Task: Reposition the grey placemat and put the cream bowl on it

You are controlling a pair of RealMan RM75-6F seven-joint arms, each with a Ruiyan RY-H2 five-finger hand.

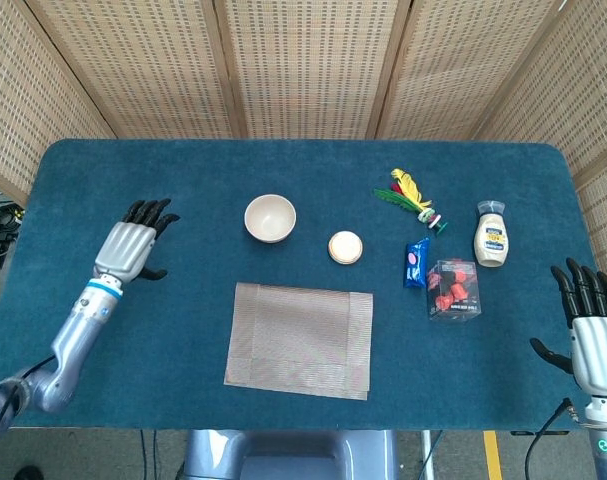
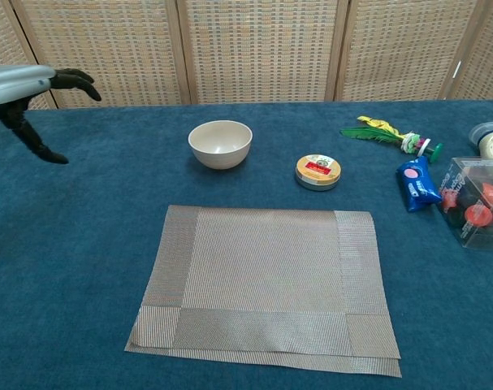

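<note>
Grey woven placemat (image 1: pixel 300 339): was laid flat on the blue table cloth (image 1: pixel 133 340) at the near middle, well apart from both hands.
Cream round bowl (image 1: pixel 270 217): was set upright just beyond the placemat's far left corner, not touching it.
Left hand (image 1: pixel 131 248): was held over the cloth well left of bowl and placemat; black fingers (image 2: pixel 71 80) were spread, nothing was gripped.
Right hand (image 1: pixel 590 322): was seen at the table's near right edge, fingers apart and extended, nothing held.
Small round tin (image 2: pixel 317 171): was placed right of the bowl.
Clear plastic box (image 1: pixel 453 289): was seen right of the placemat.
</note>
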